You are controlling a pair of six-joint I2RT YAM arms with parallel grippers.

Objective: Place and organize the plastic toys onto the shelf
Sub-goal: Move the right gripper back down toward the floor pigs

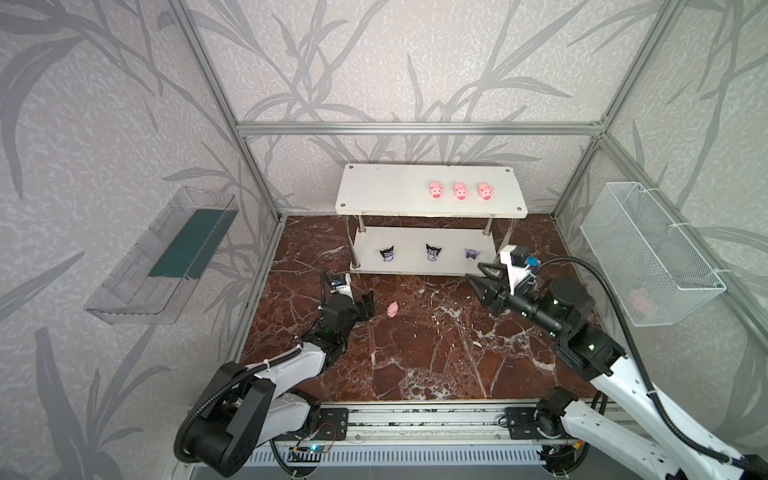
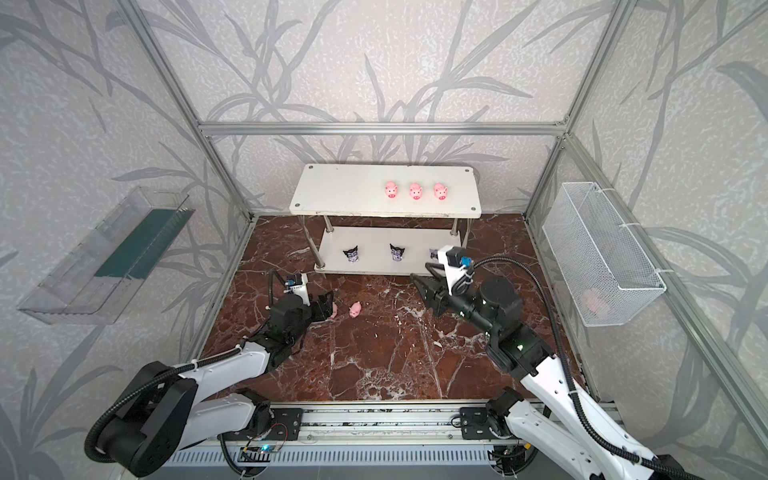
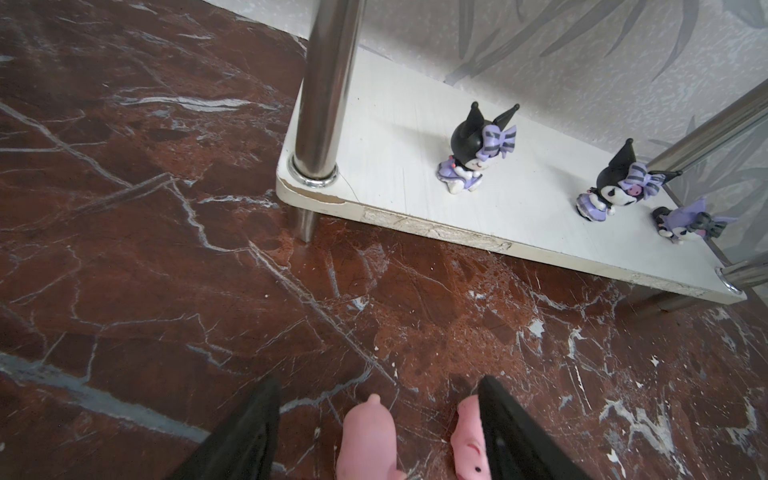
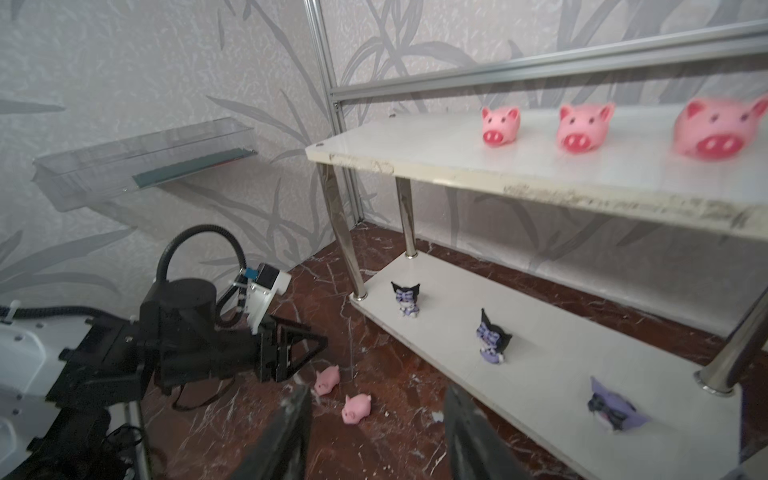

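Observation:
The white two-tier shelf [image 1: 386, 187] stands at the back. Three pink pigs [image 1: 460, 191] line its top board. On its lower board are three horned figurines [image 1: 432, 252]; the pale purple one [image 4: 615, 409] lies tipped over. Two more pigs lie on the marble floor. One pig [image 3: 365, 436] sits between the fingers of my open left gripper [image 3: 378, 399]. The other pig [image 1: 392, 309] lies just beside it, apart. My right gripper [image 1: 476, 272] hovers open and empty in front of the shelf's right end.
A clear plastic tray [image 1: 162, 257] hangs on the left wall. A white wire basket [image 1: 648, 257] on the right wall holds something pink [image 1: 642, 301]. Metal frame rails border the floor, and shiny posts [image 3: 328, 83] carry the shelf boards.

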